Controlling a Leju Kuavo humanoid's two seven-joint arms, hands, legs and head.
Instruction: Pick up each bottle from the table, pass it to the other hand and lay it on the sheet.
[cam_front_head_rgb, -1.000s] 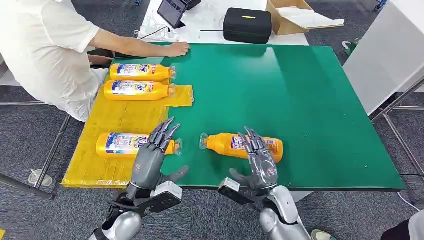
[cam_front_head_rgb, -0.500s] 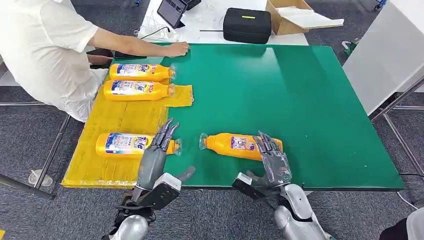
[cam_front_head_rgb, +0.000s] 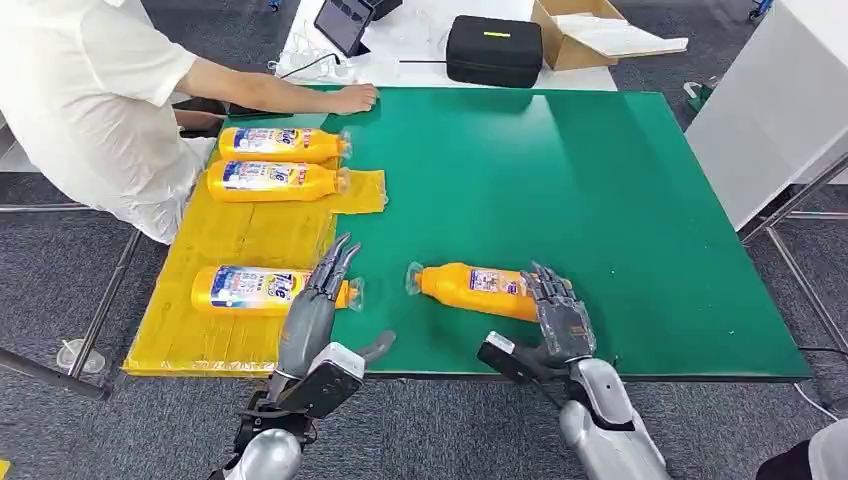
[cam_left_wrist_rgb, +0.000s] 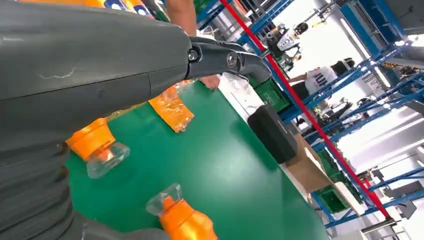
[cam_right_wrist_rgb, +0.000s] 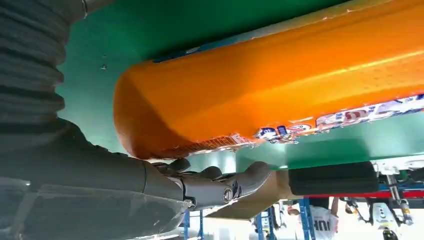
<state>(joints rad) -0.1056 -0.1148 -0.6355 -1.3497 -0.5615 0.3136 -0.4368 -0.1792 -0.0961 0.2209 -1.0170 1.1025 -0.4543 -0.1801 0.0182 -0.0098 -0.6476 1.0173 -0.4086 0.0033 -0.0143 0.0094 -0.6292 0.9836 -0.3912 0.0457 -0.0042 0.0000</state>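
Orange bottle (cam_front_head_rgb: 476, 289) lies crosswise on the green desk (cam_front_head_rgb: 600, 200), cap leftward; right robot hand (cam_front_head_rgb: 560, 318), fingers spread, at its base; left robot hand (cam_front_head_rgb: 318, 300) released.

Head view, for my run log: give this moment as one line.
right hand: at base of bottle on table, grasp unclear | left hand: open | yellow sheet: three bottles laid
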